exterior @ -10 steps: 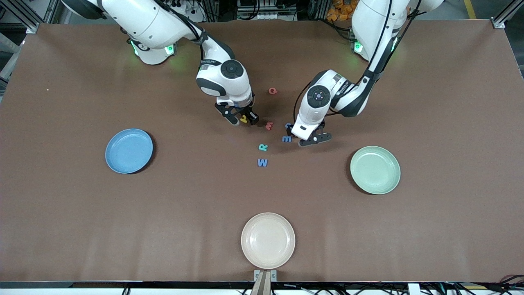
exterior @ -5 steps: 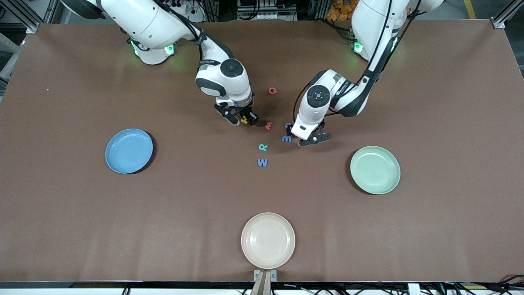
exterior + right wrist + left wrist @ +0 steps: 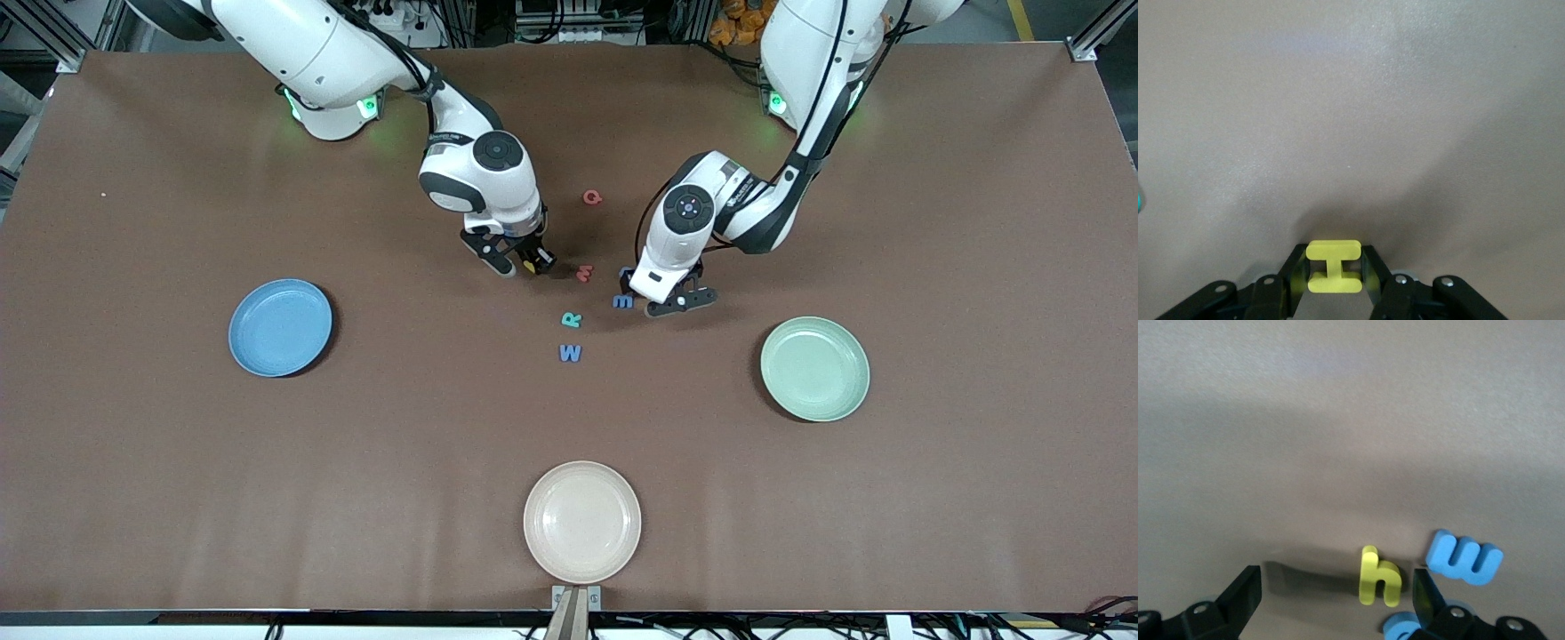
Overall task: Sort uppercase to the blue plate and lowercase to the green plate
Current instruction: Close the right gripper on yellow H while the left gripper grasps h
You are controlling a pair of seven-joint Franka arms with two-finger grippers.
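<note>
Fingers of my right gripper (image 3: 524,264), upper centre of the front view, have just closed on the yellow H (image 3: 1333,267). Blue plate (image 3: 280,327) mid-left, beige plate (image 3: 581,522) bottom centre, green plate (image 3: 814,368) mid-right: all bare. Left gripper (image 3: 660,298) hangs wide open over the yellow h (image 3: 1377,577), its wrist half hiding a blue letter (image 3: 626,273).

- Counter (image 3: 178,444): plain brown.
- Blue plate (image 3: 280,327): sky-blue.
- Green plate (image 3: 814,368): pale mint.
- Third plate (image 3: 581,521): beige.
- H (image 3: 1333,266): yellow.
- Q (image 3: 592,197): red.
- R (image 3: 571,319): teal.
- W (image 3: 570,353): blue.
</note>
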